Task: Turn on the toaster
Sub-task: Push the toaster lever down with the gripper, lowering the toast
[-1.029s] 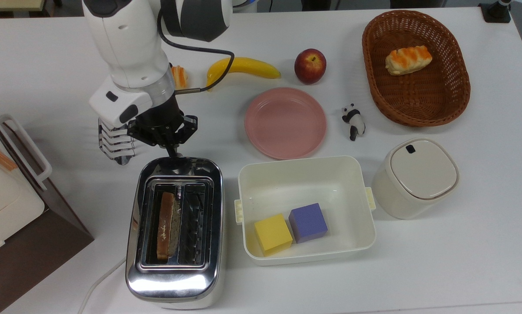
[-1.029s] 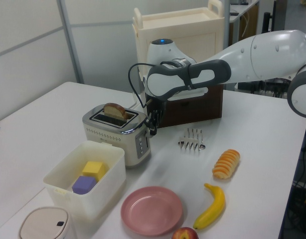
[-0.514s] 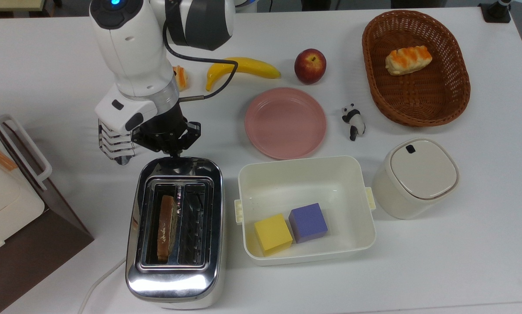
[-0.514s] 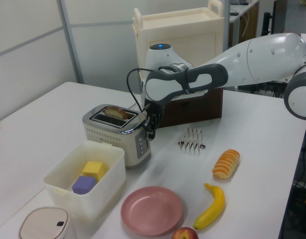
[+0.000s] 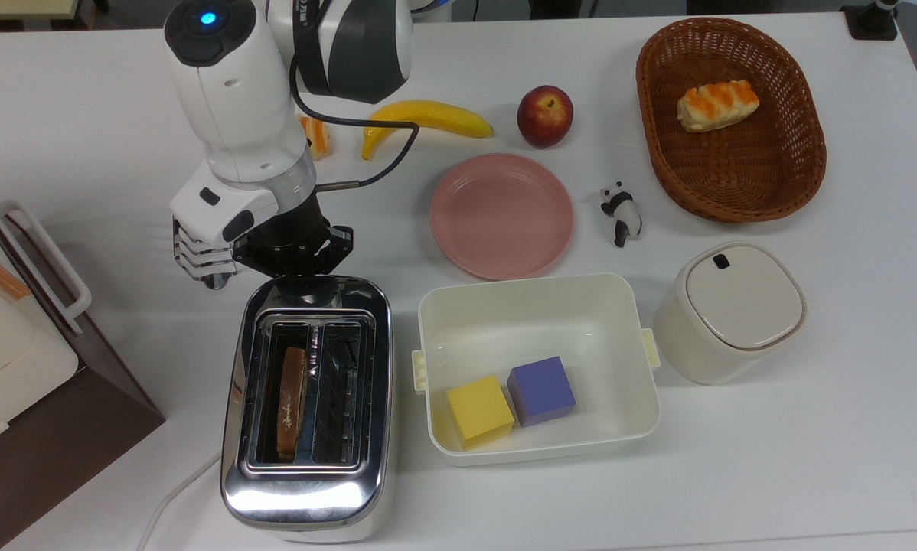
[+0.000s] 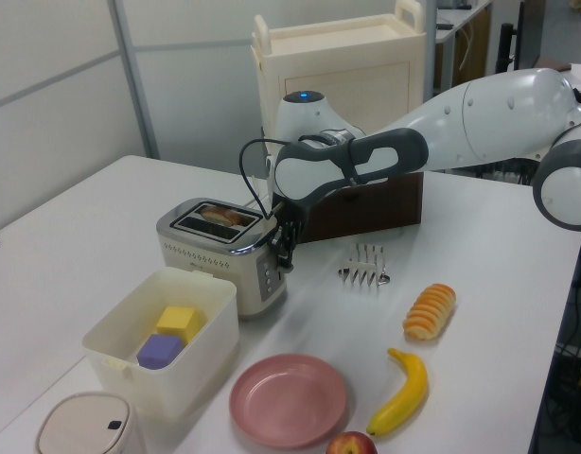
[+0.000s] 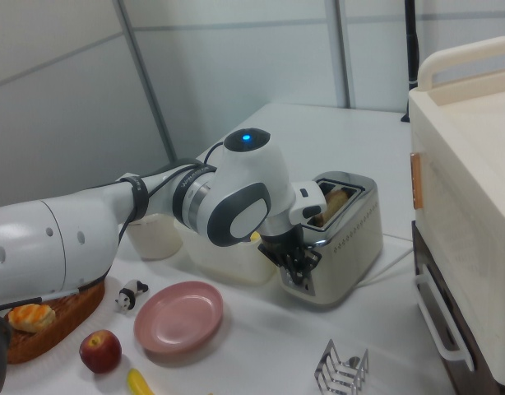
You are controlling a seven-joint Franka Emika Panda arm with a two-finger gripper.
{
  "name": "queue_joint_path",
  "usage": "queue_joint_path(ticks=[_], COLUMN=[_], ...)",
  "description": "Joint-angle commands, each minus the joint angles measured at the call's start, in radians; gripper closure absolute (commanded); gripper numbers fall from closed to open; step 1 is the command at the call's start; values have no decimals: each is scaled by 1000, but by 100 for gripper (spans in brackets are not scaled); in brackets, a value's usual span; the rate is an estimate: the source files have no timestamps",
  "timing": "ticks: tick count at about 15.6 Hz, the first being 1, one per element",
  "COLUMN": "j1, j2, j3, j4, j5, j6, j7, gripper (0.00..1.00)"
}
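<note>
The arm reached in from the top left of the top view, its wrist bent straight down so the gripper (image 5: 299,269) hung at the upper end of the toaster (image 5: 308,402), right against its lever face. In the left view the gripper (image 6: 283,248) sat low along the toaster's (image 6: 224,253) right-hand end panel, just left of frame centre. In the right view the gripper (image 7: 298,262) pressed at the near end of the toaster (image 7: 339,234), middle of the frame. The fingers were closed.

The toaster stood at the lower left of the top view, beside a white bin (image 5: 536,367). The slice of bread (image 5: 290,402) lay sunk in its left slot. Against a second before, the gripper had dropped lower along the end face, and the bread, then standing proud of the slot, had gone down inside.
</note>
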Motion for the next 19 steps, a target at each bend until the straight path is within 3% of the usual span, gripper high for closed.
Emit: queue_joint_path(ticks=[1,19], j1=[14,22], j2=[19,79], j3=[-8,-10], j4=[-20,-35], j5=[12,-8], j6=[36,75], j7=[-4,-2], gripper=[100,100])
